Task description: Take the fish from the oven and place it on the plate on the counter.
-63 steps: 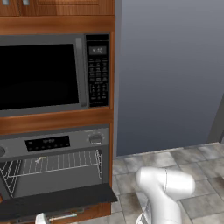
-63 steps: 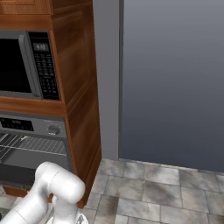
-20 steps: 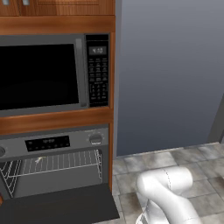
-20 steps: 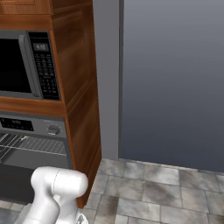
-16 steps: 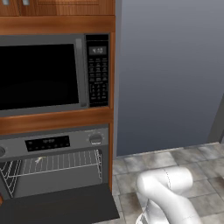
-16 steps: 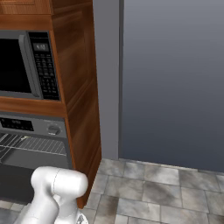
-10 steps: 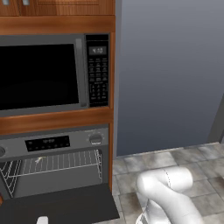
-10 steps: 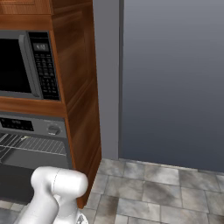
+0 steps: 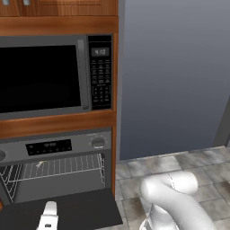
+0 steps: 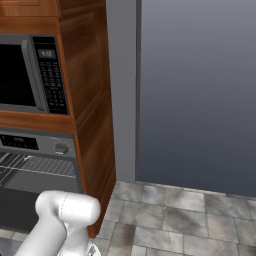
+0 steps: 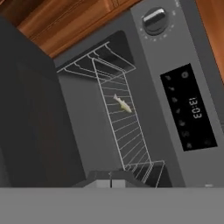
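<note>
Wooden cabinetry holds a microwave (image 9: 45, 76) above the oven (image 9: 58, 170), whose door (image 9: 67, 213) lies dropped open. The fish (image 11: 123, 104) rests on the wire rack (image 11: 118, 118) inside. My fingers (image 11: 111, 180) are pressed together, empty, short of the opening.

Oven (image 9: 58, 146): matt grey steel fascia with a dark glossy display strip and a metallic round knob (image 11: 155, 19); its lowered door (image 9: 76, 212) is dark, smooth glass. Rack (image 11: 120, 127): thin bright metal wire. Fish (image 11: 123, 104): pale cream, smooth, faintly shiny. Microwave (image 9: 54, 74): black glossy window and keypad in a grey metallic frame. Cabinet surround (image 10: 92, 100): warm brown wood, satin, visibly grained. Floor (image 10: 190, 220): mottled grey stone tiles, slightly glossy.
</note>
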Motion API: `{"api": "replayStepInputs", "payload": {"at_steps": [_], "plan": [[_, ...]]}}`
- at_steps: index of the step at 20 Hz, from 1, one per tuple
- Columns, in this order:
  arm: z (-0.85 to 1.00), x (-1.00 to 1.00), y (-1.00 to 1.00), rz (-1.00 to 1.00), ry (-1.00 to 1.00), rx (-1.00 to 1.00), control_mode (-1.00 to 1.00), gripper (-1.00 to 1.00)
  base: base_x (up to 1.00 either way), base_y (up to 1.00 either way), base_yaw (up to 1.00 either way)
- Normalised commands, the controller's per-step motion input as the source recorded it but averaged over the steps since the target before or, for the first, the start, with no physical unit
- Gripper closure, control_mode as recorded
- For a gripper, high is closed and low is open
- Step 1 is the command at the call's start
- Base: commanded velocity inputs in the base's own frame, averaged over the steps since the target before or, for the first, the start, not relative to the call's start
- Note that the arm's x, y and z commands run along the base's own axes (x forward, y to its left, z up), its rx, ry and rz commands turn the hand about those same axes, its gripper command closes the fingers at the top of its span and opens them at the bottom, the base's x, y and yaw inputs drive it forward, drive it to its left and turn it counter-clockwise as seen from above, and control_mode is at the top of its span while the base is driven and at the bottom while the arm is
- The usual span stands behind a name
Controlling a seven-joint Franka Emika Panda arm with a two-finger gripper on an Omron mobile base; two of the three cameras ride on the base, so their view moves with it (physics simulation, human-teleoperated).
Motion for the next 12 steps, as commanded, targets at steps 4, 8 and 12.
{"api": "replayStepInputs", "payload": {"at_steps": [4,8,12], "plan": [[-0.07,0.77,0.06,0.0,0.05,0.0,-1.0,-1.0,0.0,0.0,0.0],[-0.46,0.57,0.02,0.0,0.0,0.0,-1.0,-1.0,0.0,0.0,0.0],[-0.73,0.1,0.0,0.0,-0.01,-0.1,-1.0,-1.0,0.0,0.0,0.0]]}}
